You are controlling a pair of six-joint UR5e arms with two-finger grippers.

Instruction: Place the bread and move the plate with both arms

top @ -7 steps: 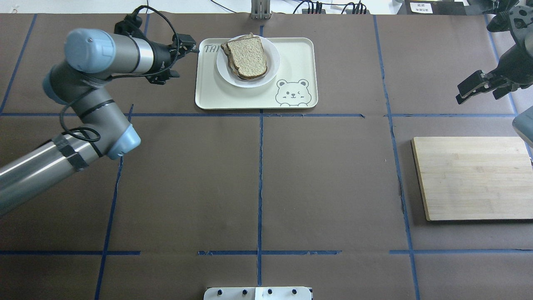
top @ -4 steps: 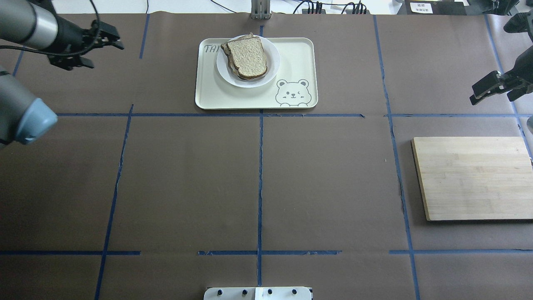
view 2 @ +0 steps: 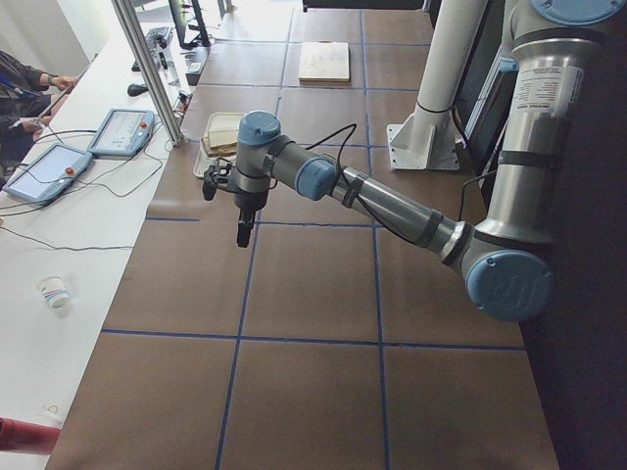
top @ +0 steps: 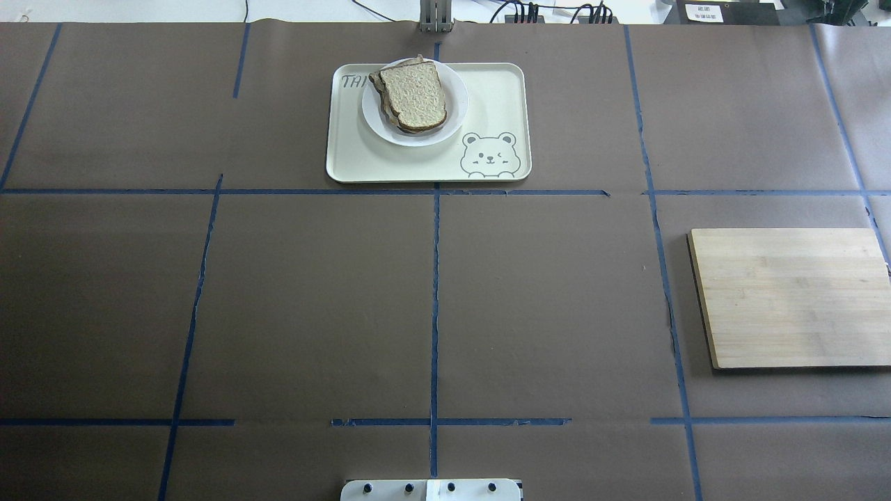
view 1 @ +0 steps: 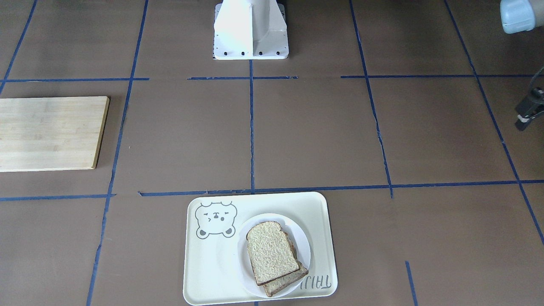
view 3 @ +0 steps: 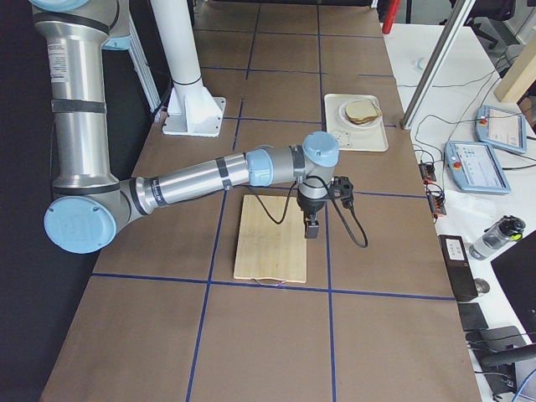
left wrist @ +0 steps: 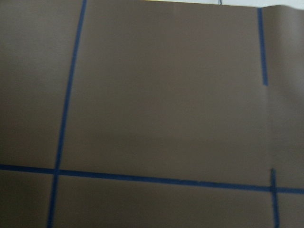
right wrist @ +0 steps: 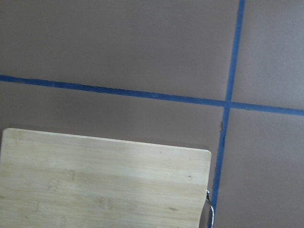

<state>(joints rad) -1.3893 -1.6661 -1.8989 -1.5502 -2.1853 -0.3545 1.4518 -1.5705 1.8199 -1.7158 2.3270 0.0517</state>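
Note:
The bread [top: 414, 94] lies on top of a second slice on the white plate [top: 456, 111], which sits on the cream bear tray [top: 501, 90] at the far middle of the table. The bread [view 1: 272, 253] and the plate [view 1: 304, 246] also show in the front-facing view. Neither arm shows in the overhead view. The left gripper [view 2: 242, 235] hangs fingers down over bare table, well left of the tray. A bit of the left gripper [view 1: 526, 112] shows at the front-facing view's edge. The right gripper [view 3: 311, 228] hangs over the wooden board's far edge. I cannot tell whether either gripper is open or shut.
A pale wooden board [top: 793, 296] lies at the table's right side. It also shows in the right wrist view [right wrist: 104, 180]. The white pedestal [view 1: 250, 27] stands at the robot's edge of the table. An operator [view 2: 29, 83] and tablets are on the bench beyond the table's far edge.
Both arms have swung outward and left the overhead view, the left arm to the left and the right arm to the right. Bread, plate and tray have not moved.

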